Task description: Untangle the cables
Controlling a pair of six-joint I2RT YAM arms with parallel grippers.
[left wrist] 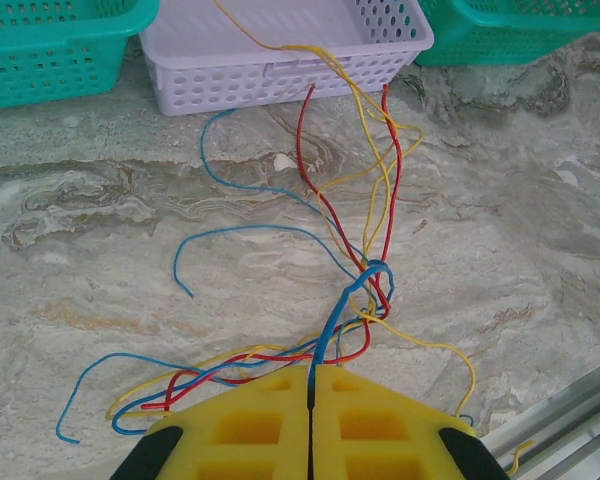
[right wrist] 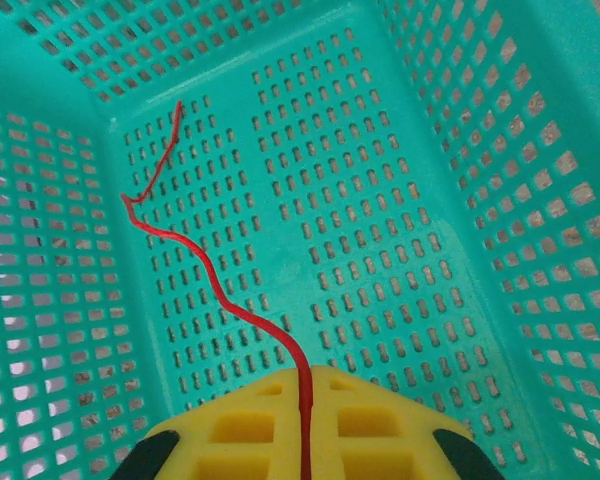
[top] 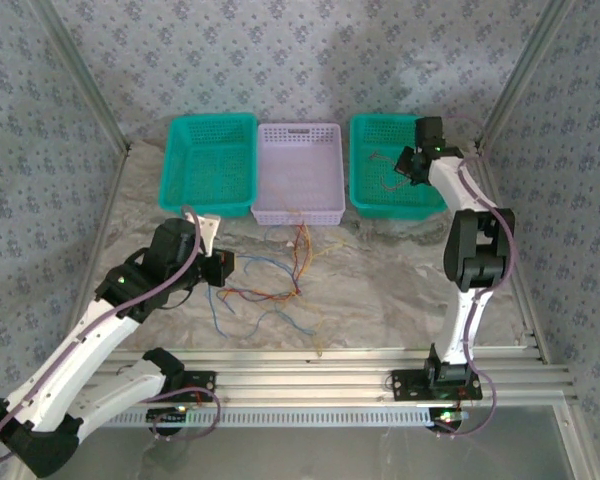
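A pale marbled worktop (top: 380, 290) carries three plastic baskets in a row along its far edge: a left green basket (top: 212, 119), a lilac basket (top: 300, 128) in the middle, and a right green basket (top: 380, 119) toward the far right corner.

A loose tangle of thin cables (top: 280, 285) in red, yellow, blue and orange lies in the middle of the worktop, between the lilac basket and the near edge. The strands knot together at one spot (left wrist: 375, 290) and fan out from it. One yellow strand climbs over the near wall of the lilac basket (left wrist: 280, 75).

The left fingers (left wrist: 260, 425), yellow pads pressed together, are clamped on a blue cable (left wrist: 345, 300) that leads straight into the knot. They are held high, left of the tangle (top: 225, 268).

The right fingers (right wrist: 260, 430) are over the right green basket (right wrist: 380, 200), pressed together on a single red cable (right wrist: 215, 275), which runs in a wavy line across the basket's perforated floor.
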